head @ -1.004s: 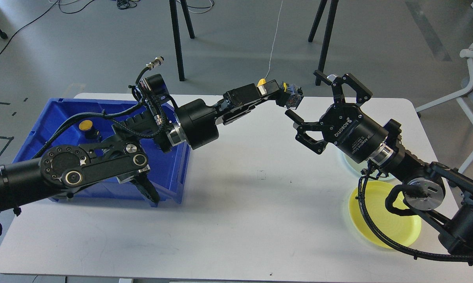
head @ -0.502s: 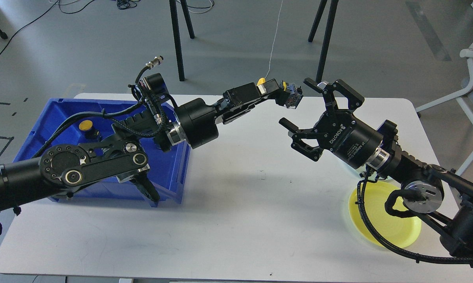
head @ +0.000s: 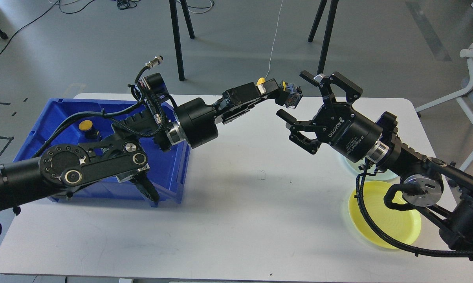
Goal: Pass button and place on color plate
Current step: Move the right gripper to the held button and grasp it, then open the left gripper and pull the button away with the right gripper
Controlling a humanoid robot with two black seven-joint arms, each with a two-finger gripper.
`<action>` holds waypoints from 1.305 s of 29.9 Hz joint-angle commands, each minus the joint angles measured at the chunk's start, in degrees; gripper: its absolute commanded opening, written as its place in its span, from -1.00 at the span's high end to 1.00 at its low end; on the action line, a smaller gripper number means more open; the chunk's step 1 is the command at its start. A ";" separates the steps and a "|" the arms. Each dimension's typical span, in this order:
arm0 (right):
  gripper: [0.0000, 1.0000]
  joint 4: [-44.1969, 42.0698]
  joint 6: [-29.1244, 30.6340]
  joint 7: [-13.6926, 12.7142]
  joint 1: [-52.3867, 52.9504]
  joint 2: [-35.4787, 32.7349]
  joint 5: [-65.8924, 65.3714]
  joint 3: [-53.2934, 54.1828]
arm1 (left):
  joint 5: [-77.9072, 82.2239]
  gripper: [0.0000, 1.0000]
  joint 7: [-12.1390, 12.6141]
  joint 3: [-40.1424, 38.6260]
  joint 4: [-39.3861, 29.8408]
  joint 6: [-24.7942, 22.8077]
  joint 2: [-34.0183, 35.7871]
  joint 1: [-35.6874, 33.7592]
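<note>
While a second yellow button (head: 86, 125) lies in the blue bin (head: 55, 114) | left gripper (head: 285, 95) clamps the yellow-and-blue button (head: 290, 94) above the table (head: 236, 204) | right gripper (head: 299, 96) spread wide beside it | yellow plate (head: 382, 232) far right.

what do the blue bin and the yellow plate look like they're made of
Blue bin: likely moulded plastic, uniform colour, semi-gloss walls with soft highlights. Yellow plate: probably thin translucent plastic, glossy, with faint concentric rings and a pale glowing rim.
</note>
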 commanded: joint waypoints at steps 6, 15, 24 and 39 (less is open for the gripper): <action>-0.24 0.00 0.00 0.00 0.07 0.08 -2.99 -0.44 | 0.01 0.93 0.00 0.00 0.01 0.00 -0.07 -0.09; 0.62 -0.62 0.00 0.09 2.00 0.16 -3.62 -0.26 | 0.01 0.90 0.00 0.00 0.01 0.00 -0.16 -0.09; 0.95 -0.53 0.00 1.23 2.00 -0.36 -3.62 -0.17 | 0.09 0.39 0.00 0.00 -0.07 0.09 -0.16 0.09; 0.99 0.08 0.00 1.15 -3.96 -6.15 -6.34 2.72 | -0.08 -0.49 0.00 -1.23 -0.07 0.00 -0.16 0.17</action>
